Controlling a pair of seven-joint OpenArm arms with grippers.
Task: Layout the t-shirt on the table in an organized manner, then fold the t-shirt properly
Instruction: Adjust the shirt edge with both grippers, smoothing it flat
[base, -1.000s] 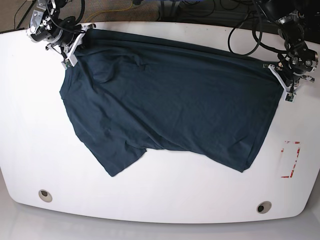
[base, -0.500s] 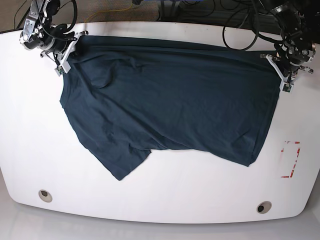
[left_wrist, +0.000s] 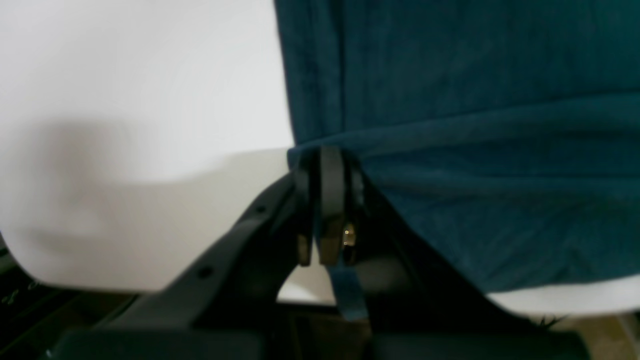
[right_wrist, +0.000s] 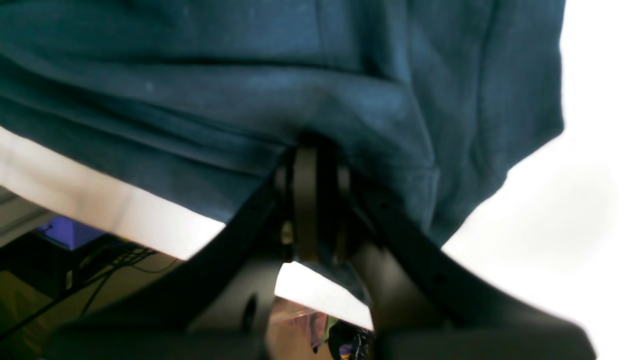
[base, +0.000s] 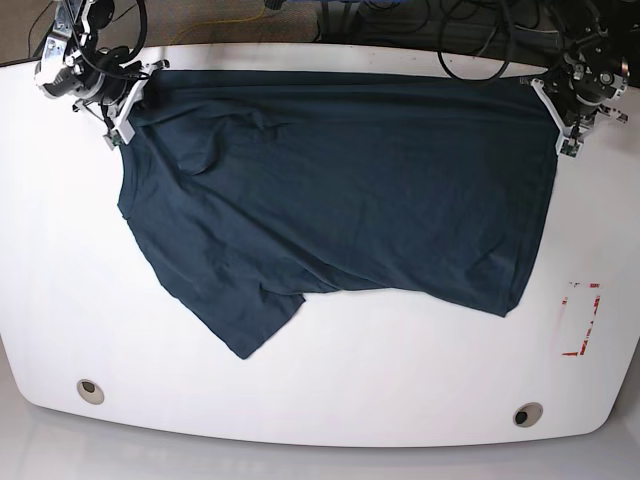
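Note:
The dark teal t-shirt (base: 340, 190) lies stretched across the far half of the white table (base: 320, 390), its far edge near the table's back rim. On the right of the base view, my left gripper (base: 556, 118) is shut on the shirt's far right corner; the left wrist view shows cloth (left_wrist: 475, 150) pinched between its fingers (left_wrist: 331, 200). At the far left my right gripper (base: 130, 105) is shut on the shirt's other far corner, and in the right wrist view fabric (right_wrist: 250, 100) bunches over its fingers (right_wrist: 305, 200). A loose flap (base: 245, 320) hangs toward the front left.
A red tape rectangle (base: 580, 320) marks the table at the right. Two round grommet holes (base: 90, 390) (base: 527, 414) sit near the front edge. Cables lie on the floor beyond the back rim.
My left gripper has drawn its corner of the shirt toward the table's back edge and my right gripper has drawn its corner slightly outward. The cloth has slid with them and lies flatter.

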